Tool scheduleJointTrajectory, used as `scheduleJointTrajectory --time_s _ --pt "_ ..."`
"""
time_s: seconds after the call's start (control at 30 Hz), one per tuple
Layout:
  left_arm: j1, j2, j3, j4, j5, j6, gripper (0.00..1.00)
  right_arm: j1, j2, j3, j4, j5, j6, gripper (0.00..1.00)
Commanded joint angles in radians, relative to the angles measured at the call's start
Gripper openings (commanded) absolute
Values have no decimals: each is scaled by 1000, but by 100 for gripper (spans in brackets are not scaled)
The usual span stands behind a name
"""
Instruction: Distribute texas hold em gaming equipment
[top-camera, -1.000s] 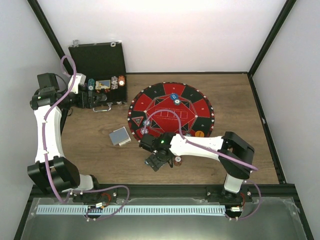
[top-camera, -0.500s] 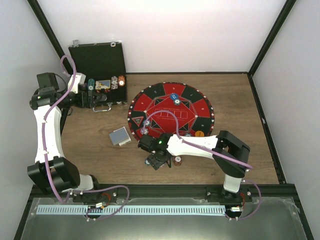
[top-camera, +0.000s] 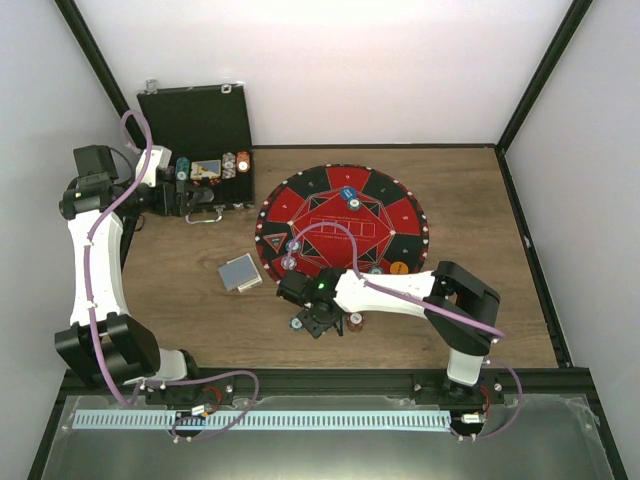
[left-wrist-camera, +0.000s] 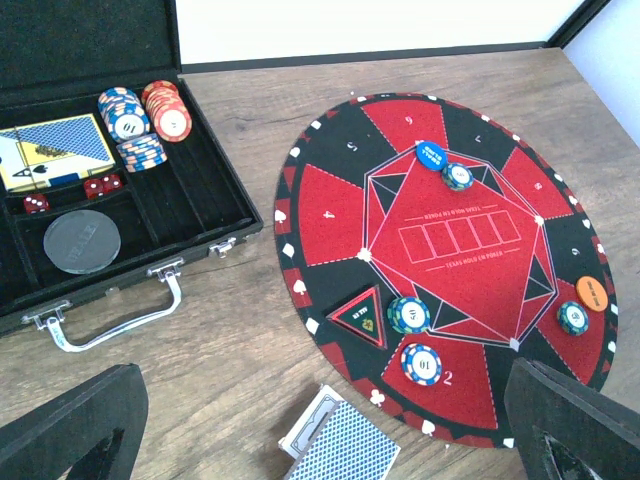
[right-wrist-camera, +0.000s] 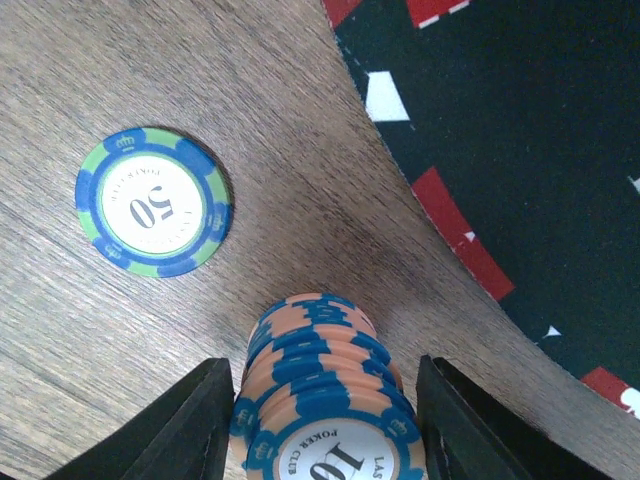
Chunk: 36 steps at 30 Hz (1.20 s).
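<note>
My right gripper (right-wrist-camera: 325, 420) is shut on a stack of orange-and-blue "10" chips (right-wrist-camera: 320, 390), held over the wood just off the mat's near edge. In the top view the gripper (top-camera: 320, 318) hides the stack. A green-and-blue "50" chip (right-wrist-camera: 153, 200) lies flat on the table beside it. On the round mat (left-wrist-camera: 450, 260) lie a green chip (left-wrist-camera: 408, 314), a blue-and-white chip (left-wrist-camera: 421, 363), a blue marker disc (left-wrist-camera: 432, 152) and an orange disc (left-wrist-camera: 592, 292). The card deck (left-wrist-camera: 345, 445) lies left of the mat. My left gripper (left-wrist-camera: 325, 440) is open and empty, near the case.
The open black case (left-wrist-camera: 200, 200) stands at the far left with chips (left-wrist-camera: 140, 120), a card box and dice inside. A short brown chip stack (top-camera: 355, 321) stands on the table just right of my right gripper. The mat's edge (right-wrist-camera: 520, 120) lies close to the held stack.
My right gripper has shifted slightly toward the mat with the stack. The green chip now shows on the table to its left. The left arm has not moved.
</note>
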Motion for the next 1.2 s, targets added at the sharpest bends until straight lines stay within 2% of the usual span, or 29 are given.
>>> scheduleJointTrajectory --time_s 0.0,0.17,0.37,0.67,0.93,1.17 --pt "4 -14 34 -11 9 1 100 6 -2 -8 1 2 -1 52" --pt "5 -15 32 -12 8 3 100 6 -15 -1 -3 8 5 41" --pt "4 -13 32 -12 10 5 100 6 -32 35 -39 24 6 32" --pt "4 -12 32 -13 14 5 100 -16 -46 140 -134 83 7 28" --pt "5 -11 34 -13 22 -1 100 -224 -10 302 -136 93 -91 26" --pt "3 -11 30 -11 30 2 100 -437 242 614 -131 88 -207 25"
